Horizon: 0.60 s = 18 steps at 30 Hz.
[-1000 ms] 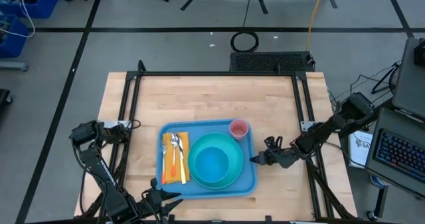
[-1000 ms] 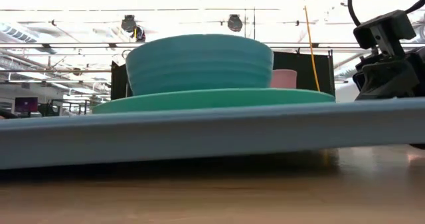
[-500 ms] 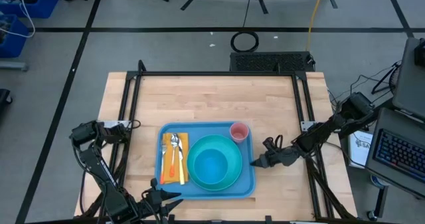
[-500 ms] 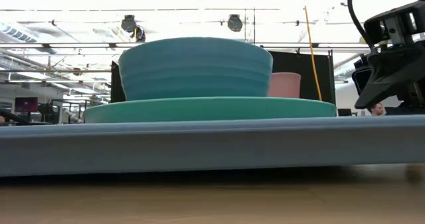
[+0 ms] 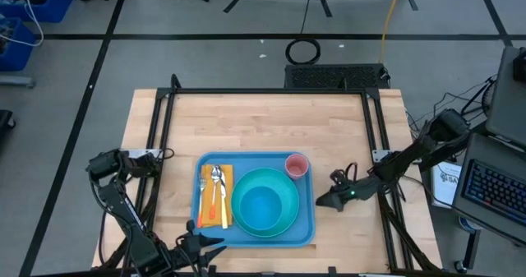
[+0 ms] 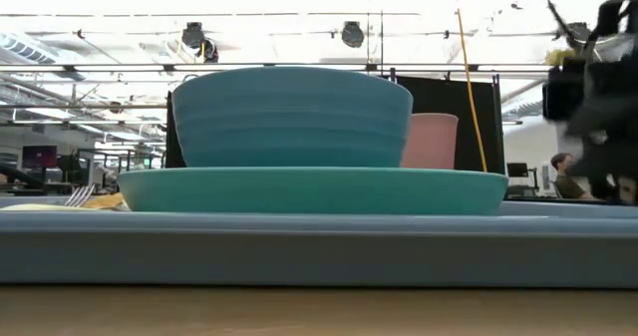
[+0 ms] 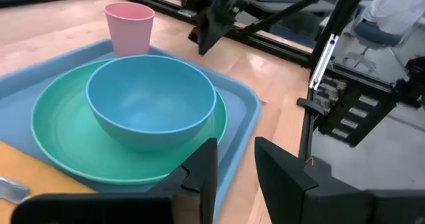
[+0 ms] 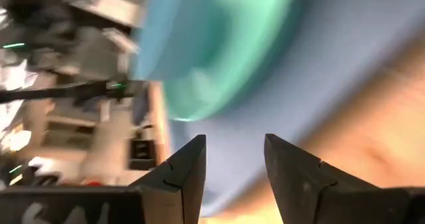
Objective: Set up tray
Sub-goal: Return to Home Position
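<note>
The wooden surface (image 5: 263, 121) is fenced by a black frame (image 5: 160, 121) along its left, far and right edges. The blue tray (image 5: 308, 219) is seen flat on it, midway between the left and right edges and close to the near edge. Most of the tray is taken up by a round green plate (image 5: 292, 199), and a blue bowl (image 5: 261, 205) is set in the middle of that plate. A yellow napkin (image 5: 229, 182) is laid along the tray's left side, with cutlery (image 5: 216, 178) placed on top of it. A pink cup (image 5: 296, 165) stands upright in the tray's far right corner; in the low view it is partly hidden behind the bowl. The right pincer (image 5: 320, 202) is held just beside the tray's right rim, its fingers spread and nothing pinched. The left pincer (image 7: 236, 161) is parked at the tray's near left corner, its fingers slightly apart and nothing between them.
</note>
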Each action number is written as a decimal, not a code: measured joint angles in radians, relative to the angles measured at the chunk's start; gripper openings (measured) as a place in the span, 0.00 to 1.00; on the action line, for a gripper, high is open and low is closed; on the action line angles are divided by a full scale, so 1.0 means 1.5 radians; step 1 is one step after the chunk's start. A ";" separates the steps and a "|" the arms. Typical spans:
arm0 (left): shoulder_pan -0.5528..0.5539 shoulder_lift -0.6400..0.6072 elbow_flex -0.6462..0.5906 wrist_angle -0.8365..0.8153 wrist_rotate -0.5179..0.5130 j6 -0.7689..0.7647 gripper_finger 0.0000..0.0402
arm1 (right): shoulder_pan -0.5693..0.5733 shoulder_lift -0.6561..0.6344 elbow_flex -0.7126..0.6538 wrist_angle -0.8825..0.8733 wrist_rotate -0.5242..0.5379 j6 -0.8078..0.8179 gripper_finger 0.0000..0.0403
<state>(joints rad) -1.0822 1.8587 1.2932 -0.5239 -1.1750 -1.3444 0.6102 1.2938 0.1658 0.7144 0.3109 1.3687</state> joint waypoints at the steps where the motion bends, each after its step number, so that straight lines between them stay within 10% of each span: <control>1: 0.001 0.000 0.000 -0.004 0.003 0.011 0.26 | 0.000 -0.009 0.000 0.017 -0.001 -0.030 0.35; 9: 0.011 0.000 0.000 0.005 0.019 0.073 0.26 | 0.013 -0.024 0.002 0.094 0.036 -0.097 0.30; 18: 0.098 0.000 0.000 0.027 0.025 0.156 0.26 | -0.006 -0.025 0.003 0.302 0.049 -0.484 0.24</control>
<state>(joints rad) -0.9357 1.8587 1.2934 -0.4840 -1.1373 -1.1108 0.6017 1.2560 0.1708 1.1672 0.3841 0.6426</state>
